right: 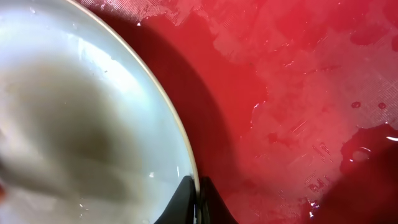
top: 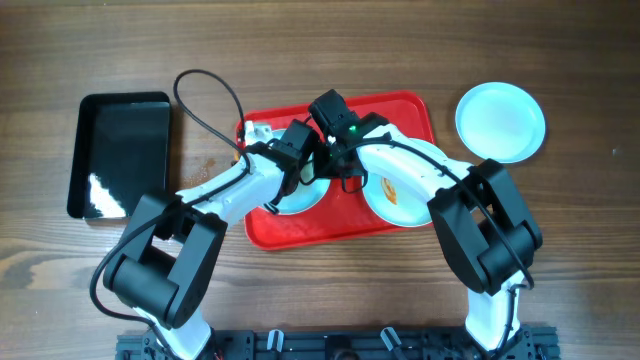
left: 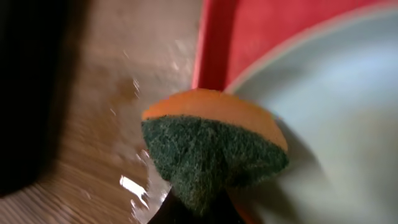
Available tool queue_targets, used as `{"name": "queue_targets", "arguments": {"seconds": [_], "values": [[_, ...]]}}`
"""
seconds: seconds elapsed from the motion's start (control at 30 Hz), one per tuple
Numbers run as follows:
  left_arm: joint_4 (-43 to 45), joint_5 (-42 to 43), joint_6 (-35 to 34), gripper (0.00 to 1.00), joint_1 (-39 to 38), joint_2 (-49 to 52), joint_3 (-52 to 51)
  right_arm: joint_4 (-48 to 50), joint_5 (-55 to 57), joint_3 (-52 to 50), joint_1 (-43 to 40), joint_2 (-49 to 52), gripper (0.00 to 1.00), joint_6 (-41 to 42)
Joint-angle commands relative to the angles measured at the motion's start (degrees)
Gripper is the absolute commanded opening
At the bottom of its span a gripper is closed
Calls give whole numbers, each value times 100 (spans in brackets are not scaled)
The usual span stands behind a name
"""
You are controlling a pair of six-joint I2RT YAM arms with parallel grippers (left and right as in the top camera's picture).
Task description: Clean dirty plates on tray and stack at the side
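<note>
The red tray (top: pixel 300 225) holds two pale plates. The left plate (top: pixel 305 197) lies under both grippers; the right plate (top: pixel 400 190) carries an orange-red smear. A third, clean plate (top: pixel 501 120) sits on the table right of the tray. My left gripper (top: pixel 292 150) is shut on an orange-and-green sponge (left: pixel 211 146) at the left plate's rim (left: pixel 323 106), by the tray's edge (left: pixel 208 43). My right gripper (right: pixel 198 202) is shut on the rim of the left plate (right: pixel 74 124), which is tilted above the wet tray floor (right: pixel 292 93).
A glossy black tray (top: pixel 120 155) lies on the wood table left of the red tray. A black cable (top: pixel 205 105) loops between them. Both arms meet over the left plate.
</note>
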Motion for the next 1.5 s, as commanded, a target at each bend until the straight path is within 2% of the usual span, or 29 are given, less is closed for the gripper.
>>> {"name": "queue_targets", "arguments": {"seconds": [0.0,0.13,0.27,0.47,0.57,0.7,0.87,1.1,1.3,1.43,1.47], "values": [[57,-1366,140,4,72,107,-31,-101,254,-197,-35,173,4,4],[55,-1554,138,4,66,-70,254,-85,256,-197,-35,173,4,4],[50,-1346,136,4,55,-442,549,-57,254,-197,-35,173,4,7],[-120,144,-120,4,72,-1635,656,52,306,-179,-37,-55,4,-192],[-442,1056,-358,4,175,-2277,656,151,699,-179,-35,-409,4,-232],[-1075,1978,-358,4,310,-2747,656,295,1156,-173,-35,-975,4,-782],[-1961,2065,-361,4,323,-2765,588,313,2201,-173,-35,-1884,4,-1373],[-1993,2168,-396,4,323,-2761,378,243,2900,-173,-35,-2662,4,-2505],[-1993,2343,-404,4,323,-2761,374,240,3602,-173,-35,-2820,4,-2894],[-1998,2487,-400,4,323,-2761,374,343,4485,-173,11,-2820,4,-3112],[-1993,2487,-400,4,323,-2761,374,437,4859,-173,98,-2820,4,-3569]]}}
